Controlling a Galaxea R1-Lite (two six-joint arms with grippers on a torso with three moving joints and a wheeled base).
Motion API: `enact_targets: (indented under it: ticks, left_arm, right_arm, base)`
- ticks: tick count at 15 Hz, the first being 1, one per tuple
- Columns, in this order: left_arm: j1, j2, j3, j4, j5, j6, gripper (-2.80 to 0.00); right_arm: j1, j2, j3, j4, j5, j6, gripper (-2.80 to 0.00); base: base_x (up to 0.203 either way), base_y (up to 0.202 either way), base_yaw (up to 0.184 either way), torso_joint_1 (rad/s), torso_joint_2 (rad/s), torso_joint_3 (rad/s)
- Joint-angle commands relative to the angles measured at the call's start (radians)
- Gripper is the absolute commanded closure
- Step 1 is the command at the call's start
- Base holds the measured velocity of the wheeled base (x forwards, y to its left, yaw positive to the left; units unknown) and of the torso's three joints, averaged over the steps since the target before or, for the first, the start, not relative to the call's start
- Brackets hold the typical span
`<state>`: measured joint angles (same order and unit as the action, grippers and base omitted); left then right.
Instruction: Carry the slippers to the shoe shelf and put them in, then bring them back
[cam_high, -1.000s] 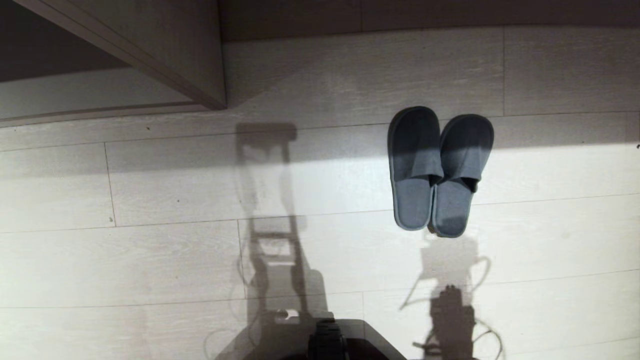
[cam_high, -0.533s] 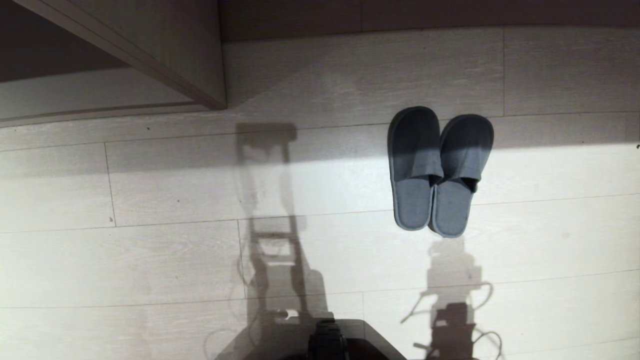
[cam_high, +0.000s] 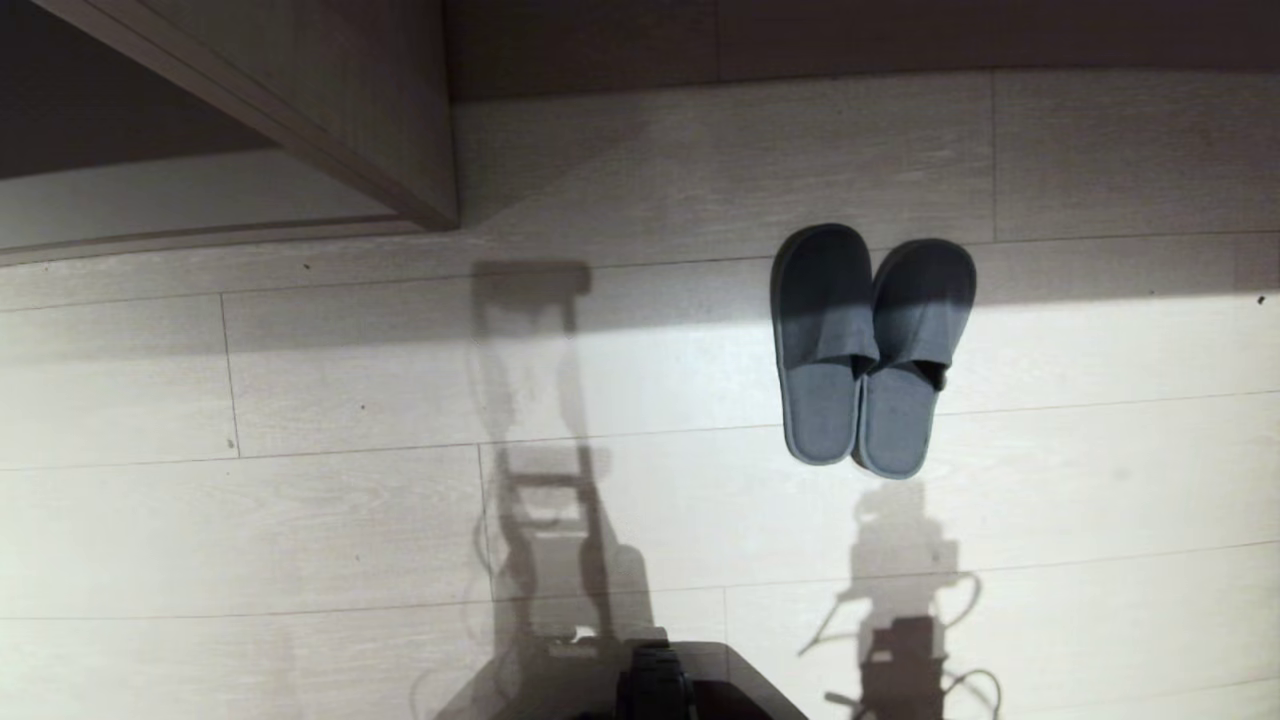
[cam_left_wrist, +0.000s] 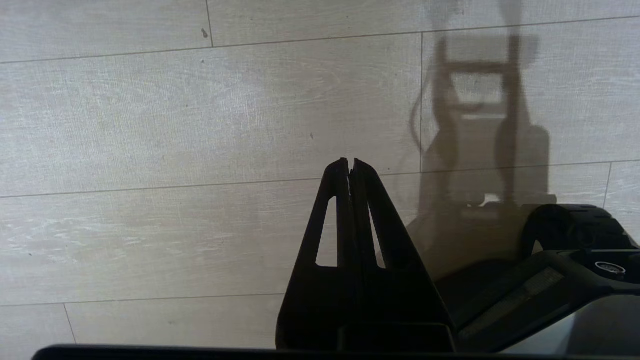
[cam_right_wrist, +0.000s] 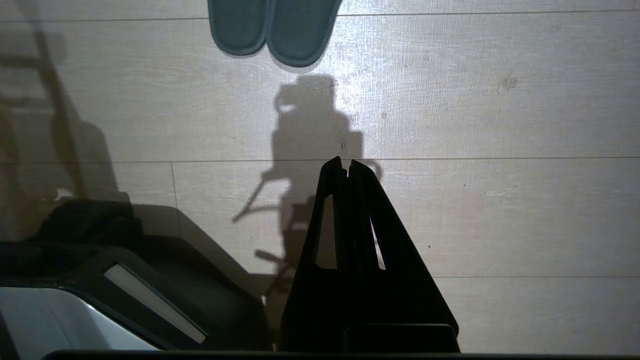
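Two slippers (cam_high: 872, 350) sit side by side on the pale wood floor (cam_high: 300, 530), touching, toes pointing away from the robot, right of centre in the head view. Going left to right: the shoe shelf (cam_high: 200, 195) w/ its pale base board is at far upper left, well apart from the pair; the robot's shadow falls mid-floor; then the slippers; nothing else beyond. Neither arm shows in the head view. Left gripper (cam_left_wrist: 351, 162) hangs over bare floor, fingers pressed together, holding nothing. Right gripper (cam_right_wrist: 345, 161) is likewise fingers together and empty, w/ the slipper heels ahead of it but apart. Progress, judging from this: basically at the start, no pickup yet, so grab, carry to shelf, put in & bring back all remain.
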<state>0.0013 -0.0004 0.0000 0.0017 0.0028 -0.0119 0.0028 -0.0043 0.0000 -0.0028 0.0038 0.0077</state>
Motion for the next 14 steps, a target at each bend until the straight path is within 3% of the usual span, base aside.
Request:
enact_targets:
  ticks: [1,14]
  left_arm:
    - [0.0,0.0,0.0,0.0,0.0,0.0,0.0]
    - [0.0,0.0,0.0,0.0,0.0,0.0,0.0]
  right_arm:
    - [0.0,0.003,0.0,0.0,0.001,-0.001,0.0]
    - [0.0,0.003,0.0,-0.003,0.002,-0.017,0.0]
  base:
    - [0.0,0.0,0.0,-0.002,0.01,0.193]
    - [0.0,0.0,0.0,0.003,0.0,0.203]
